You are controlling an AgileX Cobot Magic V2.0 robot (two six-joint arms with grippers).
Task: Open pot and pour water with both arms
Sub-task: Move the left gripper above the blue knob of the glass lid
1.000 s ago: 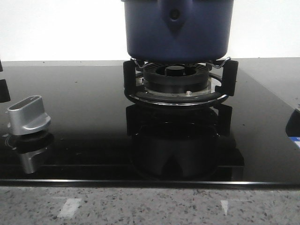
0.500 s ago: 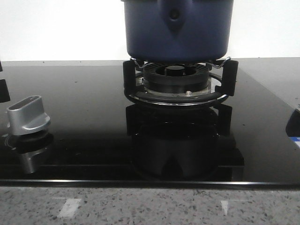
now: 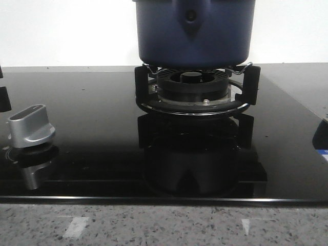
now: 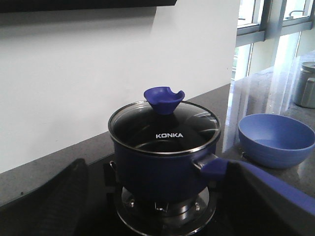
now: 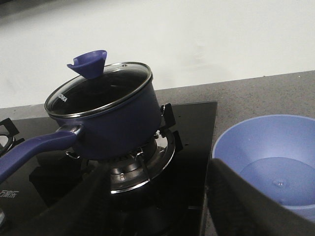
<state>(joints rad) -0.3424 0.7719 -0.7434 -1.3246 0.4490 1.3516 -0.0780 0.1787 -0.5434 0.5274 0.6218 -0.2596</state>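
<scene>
The dark navy-blue pot (image 3: 195,31) stands on the black burner grate (image 3: 195,89). In the left wrist view the pot (image 4: 162,172) carries a glass lid (image 4: 165,125) with a blue knob (image 4: 164,100), and its blue handle (image 4: 275,184) runs out over one dark finger (image 4: 266,211). The right wrist view shows the pot (image 5: 118,128), lid knob (image 5: 87,63) and handle (image 5: 34,147). My left gripper (image 4: 157,164) is open and empty, short of the pot. My right gripper (image 5: 162,167) is open and empty, between the pot and a blue bowl (image 5: 275,157). Neither gripper shows in the front view.
The blue bowl (image 4: 276,140) sits on the stone counter beside the black glass hob. A silver stove knob (image 3: 31,125) stands on the hob at the left. A metal canister (image 4: 306,86) is behind the bowl by the window. A white wall is behind the pot.
</scene>
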